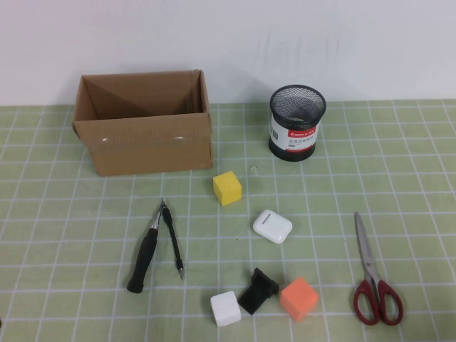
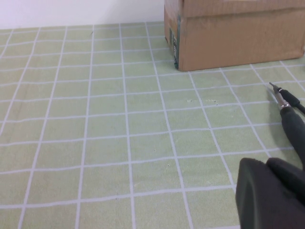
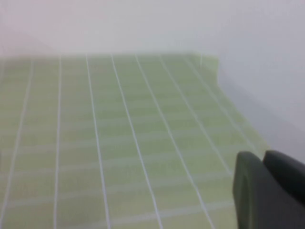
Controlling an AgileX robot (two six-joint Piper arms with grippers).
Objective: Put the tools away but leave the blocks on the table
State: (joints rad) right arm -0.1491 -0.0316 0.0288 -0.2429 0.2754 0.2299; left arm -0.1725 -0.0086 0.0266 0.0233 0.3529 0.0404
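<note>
- Only the high view takes in the whole layout: the cardboard box (image 1: 144, 125) at the far left, the black mesh pen cup (image 1: 297, 122) to its right, and everything scattered on the green grid mat (image 1: 64, 214). Neither arm appears there.
- The left wrist view shows the left gripper (image 2: 271, 193) low over the mat, fingers pressed together and empty, well short of the screwdriver (image 2: 290, 119), with a corner of the box beyond.
- The right wrist view shows the right gripper (image 3: 269, 188), fingers closed on nothing, over bare mat near the wall; none of the objects appear in it.
- The screwdriver (image 1: 147, 249) is cut off in the wrist view; its handle end is hidden behind the gripper.
- From above, the screwdriver lies with its tip towards the box and its handle nearer the robot; the thin black rod (image 1: 173, 242) crosses it near the tip.
- The red-handled scissors (image 1: 374, 274) lie on the right, blades pointing away, handles nearer the robot.
- The yellow block (image 1: 227, 188) sits mid-table; the white block (image 1: 226, 308) and orange block (image 1: 298, 298) flank a small black angular piece (image 1: 257, 291); a white rounded case (image 1: 272, 226) lies between.
</note>
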